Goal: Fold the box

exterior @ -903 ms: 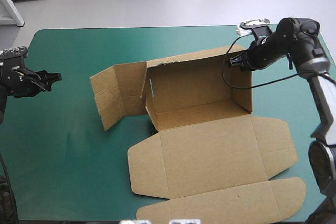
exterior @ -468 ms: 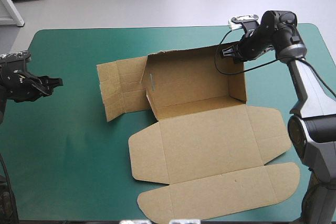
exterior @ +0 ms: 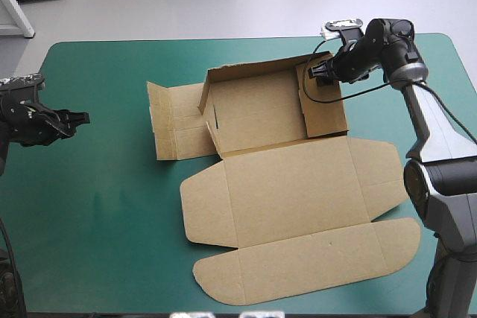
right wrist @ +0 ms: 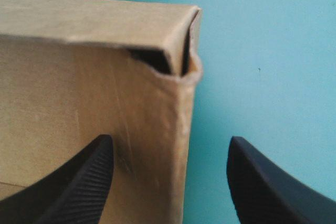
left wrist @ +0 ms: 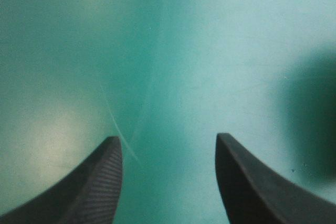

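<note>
Item: brown cut-board box (exterior: 298, 199), tray part raised, lid flat; centre of teal-green table cover (exterior: 97, 206).
Long axis: 9 to 3 o'clock; lid spreads toward 6; side panel flat at 9.
Right gripper (exterior: 317, 74): at tray's 2 o'clock corner, black fingers parted, wall corner between them.
Left gripper (exterior: 78, 116): near table's 9 o'clock edge, fingers apart, empty, pointing to 3.

left gripper (left wrist: 168, 140): bare teal-green cover (left wrist: 210, 51) ahead — free | right gripper (right wrist: 170, 137): box (right wrist: 94, 98) wall between fingers (right wrist: 84, 182) — blocked
</note>
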### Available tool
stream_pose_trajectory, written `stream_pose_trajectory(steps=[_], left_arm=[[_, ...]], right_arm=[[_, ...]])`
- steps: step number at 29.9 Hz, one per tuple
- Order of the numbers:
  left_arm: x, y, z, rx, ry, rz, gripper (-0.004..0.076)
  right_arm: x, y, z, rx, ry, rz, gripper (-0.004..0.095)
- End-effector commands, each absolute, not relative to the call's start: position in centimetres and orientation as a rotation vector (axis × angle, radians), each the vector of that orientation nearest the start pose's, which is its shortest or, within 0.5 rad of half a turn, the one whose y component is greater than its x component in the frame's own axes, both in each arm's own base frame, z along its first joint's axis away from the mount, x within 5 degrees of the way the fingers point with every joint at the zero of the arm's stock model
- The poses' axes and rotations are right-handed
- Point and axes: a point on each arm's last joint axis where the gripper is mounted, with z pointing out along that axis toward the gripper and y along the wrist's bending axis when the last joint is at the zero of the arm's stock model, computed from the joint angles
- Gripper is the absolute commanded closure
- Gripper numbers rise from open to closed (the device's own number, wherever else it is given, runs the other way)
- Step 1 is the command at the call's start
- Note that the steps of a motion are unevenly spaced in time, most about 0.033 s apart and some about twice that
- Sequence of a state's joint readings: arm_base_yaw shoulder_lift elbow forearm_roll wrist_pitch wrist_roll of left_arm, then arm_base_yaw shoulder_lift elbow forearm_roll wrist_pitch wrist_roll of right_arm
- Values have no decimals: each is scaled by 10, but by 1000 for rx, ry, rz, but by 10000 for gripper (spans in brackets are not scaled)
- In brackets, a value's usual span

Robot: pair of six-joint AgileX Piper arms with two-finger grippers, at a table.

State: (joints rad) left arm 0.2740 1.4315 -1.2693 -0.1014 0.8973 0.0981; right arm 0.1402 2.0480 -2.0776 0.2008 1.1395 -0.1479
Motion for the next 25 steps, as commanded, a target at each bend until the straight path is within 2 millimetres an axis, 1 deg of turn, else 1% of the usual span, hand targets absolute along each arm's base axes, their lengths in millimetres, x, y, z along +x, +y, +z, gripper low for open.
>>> stream_pose_trajectory(steps=[1, 3, 7, 10, 13, 16, 19, 21, 25], left_arm=[[289, 73, 357, -265, 2432, 26, 335], [289, 73, 357, -262, 2428, 28, 335], [290, 73, 357, -247, 2425, 30, 335], [290, 73, 357, -244, 2423, 32, 335], [290, 73, 357, -244, 2423, 32, 335], [290, 73, 357, -244, 2419, 33, 335], [290, 73, 358, -244, 2415, 34, 335], [291, 73, 358, -244, 2406, 37, 335], [291, 73, 358, -244, 2407, 36, 335]], right_arm=[[435, 78, 379, -334, 2433, 263, 304], [429, 75, 385, -349, 2451, 228, 304], [408, 67, 409, -358, 2453, 155, 332], [388, 66, 428, -353, 2416, 177, 365], [366, 65, 438, -346, 2410, 207, 372], [346, 62, 433, -316, 2456, 219, 372], [334, 60, 416, -319, 2521, 209, 372], [338, 58, 407, -332, 2511, 178, 372], [359, 59, 396, -333, 2424, 143, 371]])
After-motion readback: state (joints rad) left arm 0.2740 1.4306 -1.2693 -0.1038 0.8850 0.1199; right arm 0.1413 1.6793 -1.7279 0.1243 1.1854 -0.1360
